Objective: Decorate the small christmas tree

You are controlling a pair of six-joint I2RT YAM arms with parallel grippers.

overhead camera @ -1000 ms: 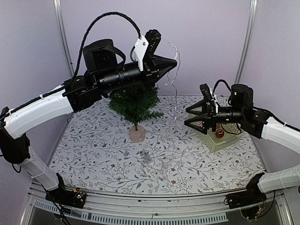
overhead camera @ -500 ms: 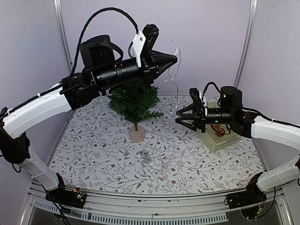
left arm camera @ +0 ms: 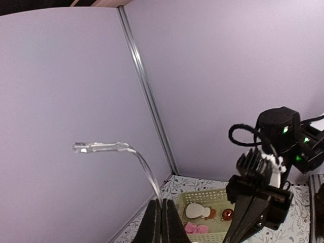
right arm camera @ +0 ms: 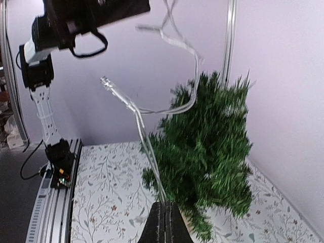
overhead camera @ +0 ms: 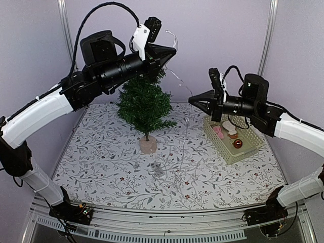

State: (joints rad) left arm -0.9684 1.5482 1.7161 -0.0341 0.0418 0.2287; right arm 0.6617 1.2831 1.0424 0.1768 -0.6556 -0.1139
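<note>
Lilac walls back a flower-patterned table, where the small christmas tree stands left of centre. The left gripper, above the treetop, and the right gripper, beside the tree, are each pinched shut on 1 clear wiry strand. Draping seems the step in hand; the next move calls for raising the strand over the branches.

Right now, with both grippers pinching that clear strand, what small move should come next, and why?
Probably swing the right gripper toward the small christmas tree. The clear strand stretches mostly through air from the left gripper above the treetop to the right gripper beside the tree, not draped over branches.
</note>
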